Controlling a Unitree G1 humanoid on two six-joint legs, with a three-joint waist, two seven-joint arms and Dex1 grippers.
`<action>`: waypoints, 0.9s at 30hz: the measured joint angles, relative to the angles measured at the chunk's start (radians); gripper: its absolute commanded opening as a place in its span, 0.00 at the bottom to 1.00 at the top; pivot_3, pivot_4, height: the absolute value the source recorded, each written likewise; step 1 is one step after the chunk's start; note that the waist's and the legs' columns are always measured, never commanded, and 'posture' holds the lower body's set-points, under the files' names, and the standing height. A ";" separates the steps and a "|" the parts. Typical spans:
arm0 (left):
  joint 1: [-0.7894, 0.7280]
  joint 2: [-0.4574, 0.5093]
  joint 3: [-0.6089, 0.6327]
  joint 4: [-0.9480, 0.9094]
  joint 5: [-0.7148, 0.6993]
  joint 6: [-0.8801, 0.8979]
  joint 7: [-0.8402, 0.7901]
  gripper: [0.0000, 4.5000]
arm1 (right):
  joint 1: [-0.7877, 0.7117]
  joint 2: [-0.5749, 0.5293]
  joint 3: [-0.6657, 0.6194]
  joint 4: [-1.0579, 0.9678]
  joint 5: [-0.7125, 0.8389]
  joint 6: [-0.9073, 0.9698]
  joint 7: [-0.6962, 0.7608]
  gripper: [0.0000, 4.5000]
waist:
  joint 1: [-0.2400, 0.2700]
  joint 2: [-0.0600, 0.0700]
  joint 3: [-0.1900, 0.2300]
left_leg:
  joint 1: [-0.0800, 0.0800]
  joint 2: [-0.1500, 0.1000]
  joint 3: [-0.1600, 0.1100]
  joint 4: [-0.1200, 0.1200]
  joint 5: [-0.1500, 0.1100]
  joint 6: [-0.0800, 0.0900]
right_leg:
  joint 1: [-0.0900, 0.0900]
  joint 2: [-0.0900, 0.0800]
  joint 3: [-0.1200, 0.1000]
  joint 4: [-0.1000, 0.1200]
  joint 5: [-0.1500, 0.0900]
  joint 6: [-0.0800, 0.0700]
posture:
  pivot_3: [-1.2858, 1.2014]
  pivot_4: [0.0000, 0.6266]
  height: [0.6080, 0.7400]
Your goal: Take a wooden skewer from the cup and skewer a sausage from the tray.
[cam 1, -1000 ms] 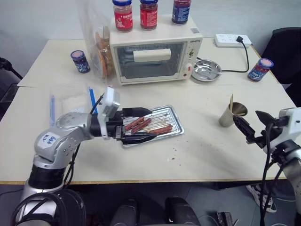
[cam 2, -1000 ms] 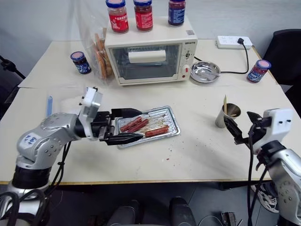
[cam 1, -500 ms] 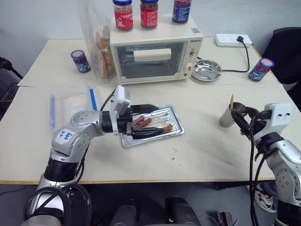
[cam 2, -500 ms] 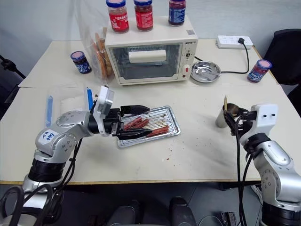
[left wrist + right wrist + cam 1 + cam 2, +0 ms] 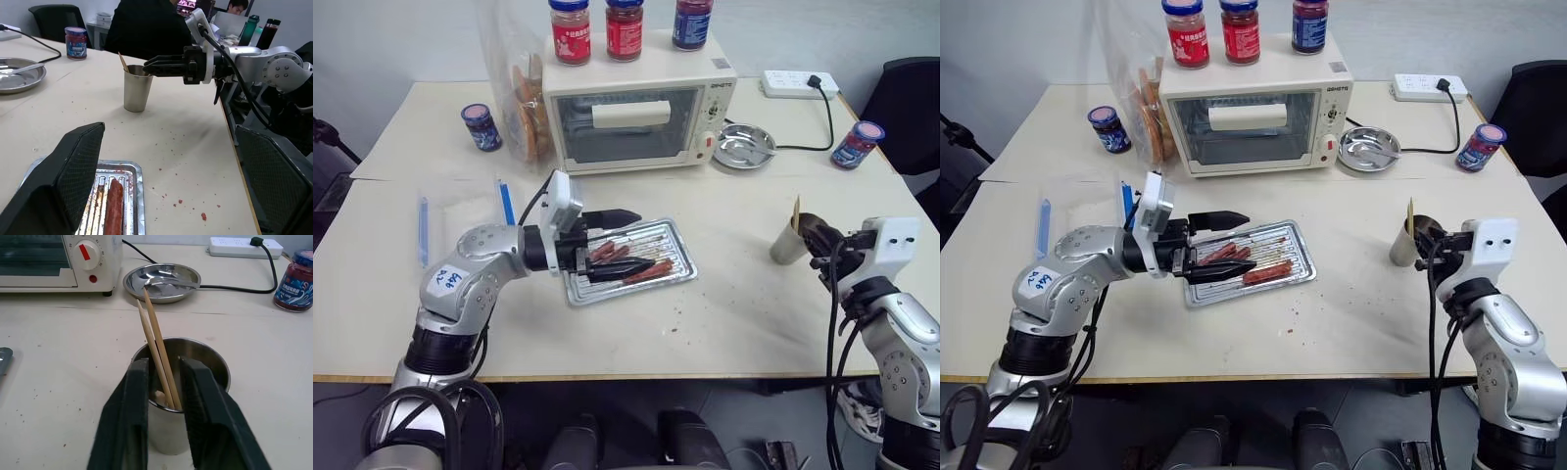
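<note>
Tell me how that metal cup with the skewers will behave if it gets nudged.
The cup looks thin-walled, tall and narrow at the base, so probably light and tippy. The skewers lean loosely against its rim, so they would likely shift or spill.

A cream toaster oven (image 5: 638,116) stands near the far edge of the table (image 5: 734,313), about in the middle of it. Three jars (image 5: 624,28) stand in a row on the top of the oven: two with red labels and one with a blue label. A clear bag with round baked things (image 5: 521,98) leans beside the oven, and a small blue jar (image 5: 481,127) stands further toward the far left corner. A shallow steel dish (image 5: 744,145) with a spoon lies just beside the oven on the other side. A white power strip (image 5: 798,84) lies near the far right corner. Another blue jar (image 5: 855,145) stands near the right edge. A clear plastic box with blue clips (image 5: 460,213) lies near the left edge.
</note>
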 measured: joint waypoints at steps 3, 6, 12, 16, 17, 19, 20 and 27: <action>-0.011 -0.002 0.000 0.020 0.005 -0.011 -0.006 1.00 | -0.007 0.001 0.009 0.000 -0.006 -0.007 -0.002 0.00 | -0.002 0.000 0.000 | 0.000 0.000 0.000 0.000 0.000 0.000 | 0.000 0.000 0.000 0.000 0.000 0.000 | 0.52 0.24 1.00; -0.025 -0.001 0.000 0.040 0.007 -0.020 -0.011 1.00 | -0.017 -0.001 0.024 0.000 -0.008 -0.010 -0.001 0.00 | -0.001 0.000 0.000 | 0.000 0.000 0.000 0.000 0.000 0.000 | 0.000 0.000 0.000 0.000 0.000 0.000 | 0.52 0.24 1.00; -0.025 0.024 0.000 0.049 0.010 -0.032 -0.053 1.00 | -0.045 -0.149 -0.057 -0.062 0.068 0.120 0.020 0.00 | 0.001 0.001 0.001 | -0.001 0.000 0.000 0.000 0.000 0.000 | 0.000 0.000 0.000 0.000 0.000 0.000 | 0.52 0.24 1.00; -0.026 0.043 0.002 0.072 0.015 -0.048 -0.082 1.00 | -0.106 -0.279 -0.169 -0.101 0.203 0.257 0.060 0.00 | 0.000 0.000 0.001 | 0.000 0.001 0.000 0.000 0.000 0.000 | 0.001 0.000 -0.001 -0.001 0.000 0.000 | 0.52 0.24 1.00; -0.026 0.043 0.002 0.079 0.016 -0.051 -0.087 1.00 | -0.128 -0.293 -0.187 -0.100 0.246 0.293 0.061 0.00 | -0.001 0.000 0.001 | 0.000 0.001 0.000 0.000 0.000 0.000 | 0.001 0.000 0.000 -0.001 0.000 0.000 | 0.52 0.24 1.00; -0.027 0.044 0.002 0.085 0.019 -0.055 -0.096 1.00 | -0.195 -0.298 -0.243 -0.070 0.404 0.405 0.050 0.00 | -0.001 0.000 0.001 | -0.001 0.001 0.000 0.000 0.000 0.001 | 0.001 0.000 0.000 -0.001 0.000 0.000 | 0.52 0.24 1.00; -0.029 0.043 0.002 0.086 0.019 -0.056 -0.099 1.00 | -0.225 -0.303 -0.269 -0.046 0.504 0.456 0.035 0.00 | 0.000 0.000 0.001 | -0.001 0.001 -0.001 0.000 0.000 0.001 | 0.001 0.000 0.000 -0.001 0.000 0.000 | 0.52 0.24 1.00; -0.066 0.008 0.015 0.089 -0.005 -0.019 -0.081 1.00 | -0.274 -0.310 -0.214 0.075 1.207 0.525 -0.177 0.00 | 0.001 -0.001 0.002 | -0.003 0.001 -0.001 0.004 -0.001 0.003 | 0.001 -0.001 -0.001 -0.002 0.000 0.000 | 0.52 0.24 1.00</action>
